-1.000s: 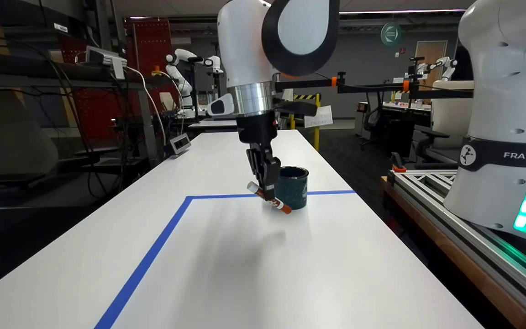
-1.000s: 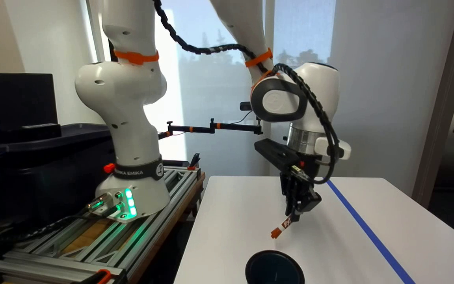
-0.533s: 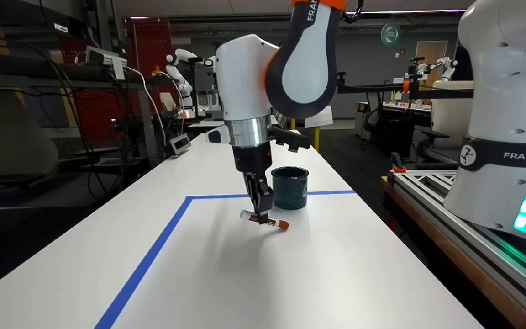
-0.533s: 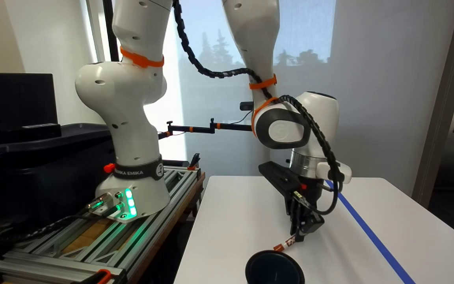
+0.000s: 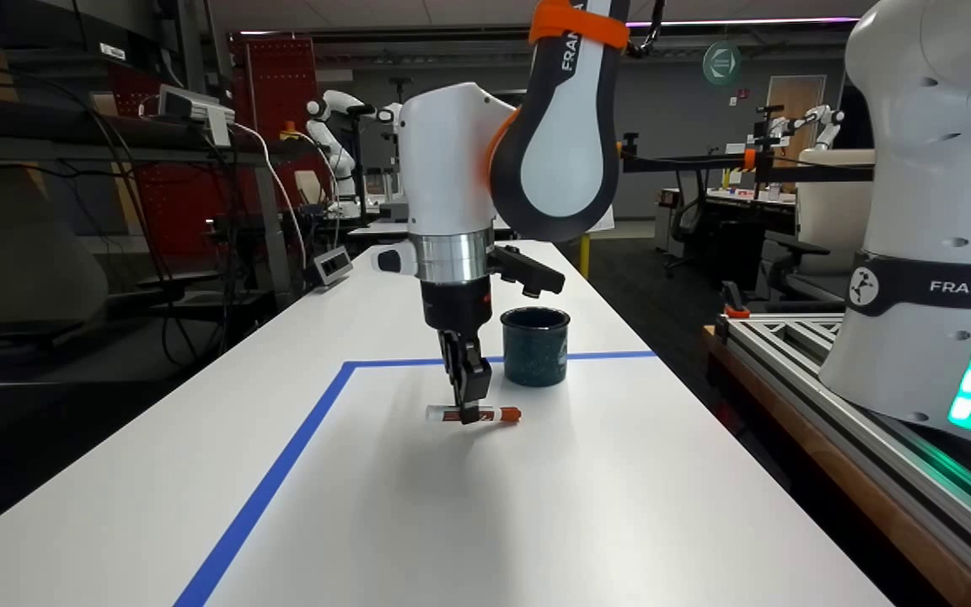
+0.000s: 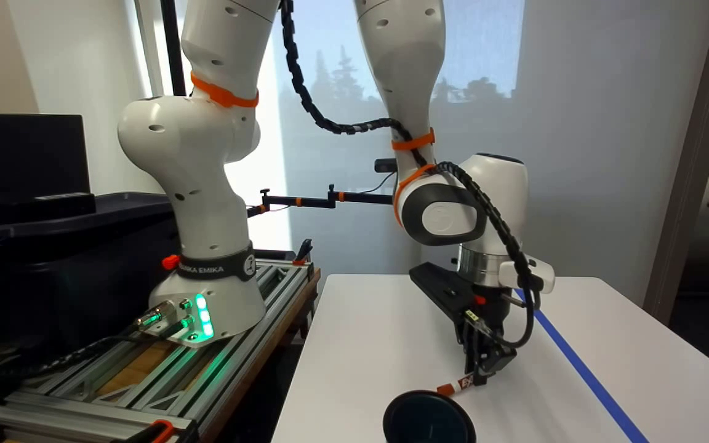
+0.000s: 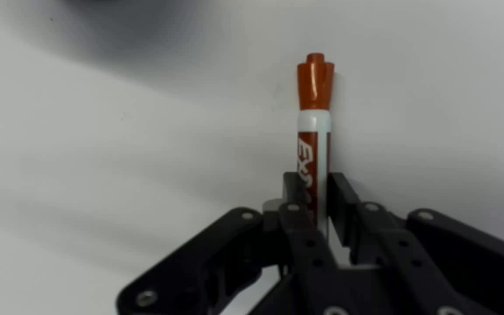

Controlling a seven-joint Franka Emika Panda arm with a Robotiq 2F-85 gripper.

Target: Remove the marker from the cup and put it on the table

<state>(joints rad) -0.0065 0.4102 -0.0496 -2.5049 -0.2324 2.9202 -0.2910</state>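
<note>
The orange-and-white marker (image 5: pixel 494 414) lies about level at the surface of the white table (image 5: pixel 603 489). Its orange cap points toward the robot's base side; it also shows in the wrist view (image 7: pixel 314 120) and an exterior view (image 6: pixel 454 386). My gripper (image 5: pixel 469 416) points down with its fingertips at table height. In the wrist view the gripper (image 7: pixel 313 188) has one pad on each side of the marker's label, shut on it. The marker's rear end is hidden behind the fingers there. The dark green cup (image 5: pixel 534 350) stands upright beside the gripper; its inside (image 6: pixel 431 421) looks dark.
Blue tape (image 5: pixel 283 455) marks lines on the table, also in an exterior view (image 6: pixel 576 360). The robot's base stands on a metal frame (image 6: pixel 231 369) along the table's side. The cup's shadow (image 7: pixel 134 30) falls near the marker's cap end.
My gripper has come down and away from the cup with the marker. The marker has gone from tilted in the air to about level at the table. The cup has not moved.
</note>
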